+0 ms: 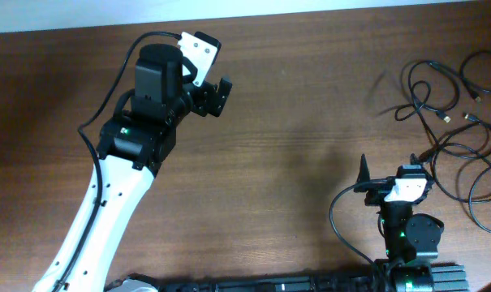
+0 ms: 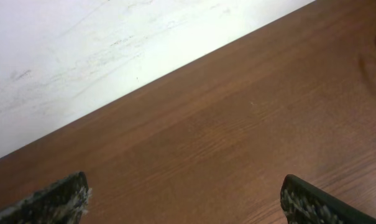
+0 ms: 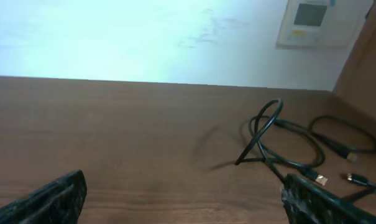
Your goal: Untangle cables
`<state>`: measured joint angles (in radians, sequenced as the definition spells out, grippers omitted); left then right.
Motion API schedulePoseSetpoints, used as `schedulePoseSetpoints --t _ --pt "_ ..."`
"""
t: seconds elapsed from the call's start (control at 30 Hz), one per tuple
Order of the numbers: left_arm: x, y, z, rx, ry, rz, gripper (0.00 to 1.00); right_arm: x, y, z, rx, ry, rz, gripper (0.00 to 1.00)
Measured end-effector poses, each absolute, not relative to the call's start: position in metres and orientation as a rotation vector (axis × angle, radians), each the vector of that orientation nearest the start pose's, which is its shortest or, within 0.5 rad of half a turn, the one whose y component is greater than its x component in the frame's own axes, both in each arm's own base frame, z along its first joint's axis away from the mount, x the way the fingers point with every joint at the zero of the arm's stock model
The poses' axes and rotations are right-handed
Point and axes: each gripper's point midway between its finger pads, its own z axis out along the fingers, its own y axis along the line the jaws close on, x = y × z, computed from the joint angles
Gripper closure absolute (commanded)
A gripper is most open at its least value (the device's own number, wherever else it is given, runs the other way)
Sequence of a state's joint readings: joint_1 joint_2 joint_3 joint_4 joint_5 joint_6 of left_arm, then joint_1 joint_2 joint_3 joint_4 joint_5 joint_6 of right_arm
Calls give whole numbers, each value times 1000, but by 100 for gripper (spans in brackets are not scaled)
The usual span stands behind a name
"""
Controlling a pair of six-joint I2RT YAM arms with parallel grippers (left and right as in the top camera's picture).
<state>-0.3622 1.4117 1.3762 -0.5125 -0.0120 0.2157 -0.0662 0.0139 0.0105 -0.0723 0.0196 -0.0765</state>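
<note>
Counter (image 1: 294,162) surface is left bare between the left end effector (image 1: 217,96), spread and empty, and the cables (image 1: 452,134), which are looped along the right edge. The right end effector (image 1: 391,169), likewise spread and empty, is positioned just beside them. If one strand is pulled while loops are crossed, the knot may be tightened and the plugs (image 3: 321,180) snagged.
</note>
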Motion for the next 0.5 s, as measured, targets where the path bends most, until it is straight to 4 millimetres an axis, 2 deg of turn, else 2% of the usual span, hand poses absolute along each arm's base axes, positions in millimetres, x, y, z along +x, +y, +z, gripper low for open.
schedulePoseSetpoints --t 0.5 --pt "408 -152 297 597 2034 -74 1 246 -19 158 25 1647 -105 1"
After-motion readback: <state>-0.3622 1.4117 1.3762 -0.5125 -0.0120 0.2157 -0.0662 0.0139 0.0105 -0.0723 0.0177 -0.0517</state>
